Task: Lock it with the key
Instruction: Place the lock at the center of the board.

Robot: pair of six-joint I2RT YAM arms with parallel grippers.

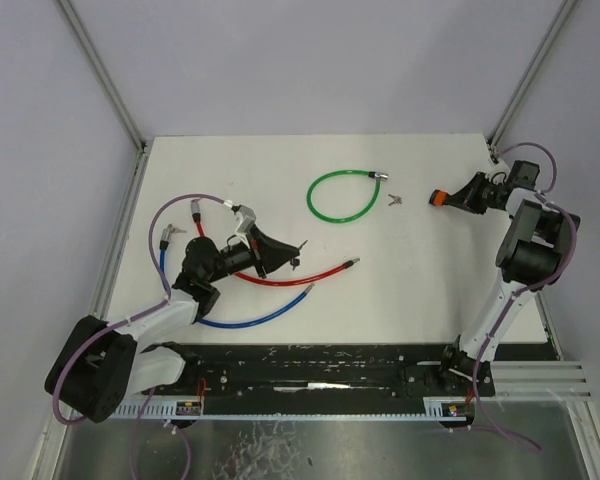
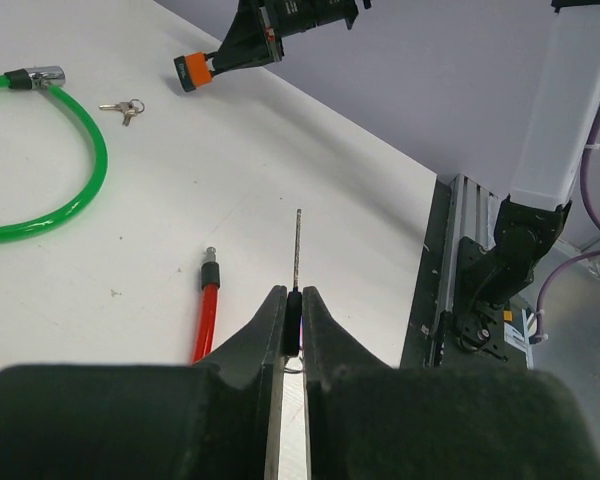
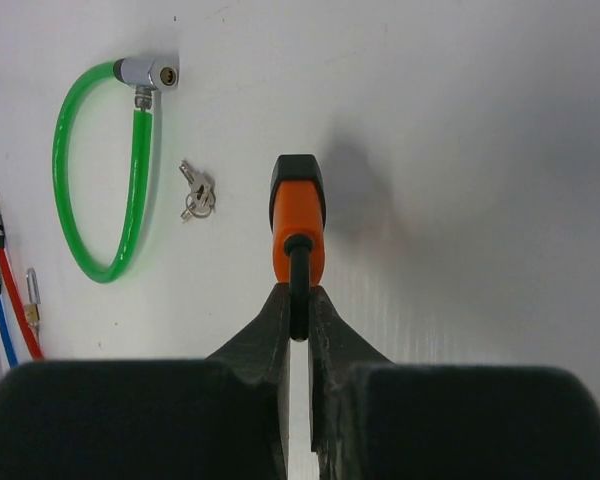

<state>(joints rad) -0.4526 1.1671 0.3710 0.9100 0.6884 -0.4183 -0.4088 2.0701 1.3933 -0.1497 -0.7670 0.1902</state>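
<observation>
The left arm [image 1: 170, 310] carries the key [image 2: 298, 250]. Its jaws are pressed together on the key's dark head, and the thin metal shaft projects forward past the tips. In the overhead view these jaws sit at centre left of the frame, over the red cable [image 1: 300, 277] and near the blue cable [image 1: 260, 315]. The right arm [image 1: 525, 255] carries the orange padlock [image 3: 298, 215]. Its jaws are pinching the black shackle, and the orange body points away from the wrist, toward the left of the overhead frame. The padlock is at the upper right of that view; the shadow beneath it suggests it is held clear of the counter [image 1: 400, 290]. Key and padlock are well apart, with bare counter between them. A green cable lock [image 1: 340, 197] lies in a loop at upper centre. A small bunch of spare keys [image 1: 395, 198] lies just beside its metal end, between the loop and the padlock. Status, as a judgement: both parts are in hand, so the pick-up stage appears complete. Not yet done: bringing key and padlock together, lining the shaft up with the keyhole, inserting it and turning it. The keyhole is not visible in any view. Whether the shackle is fully seated in the body cannot be told.
</observation>
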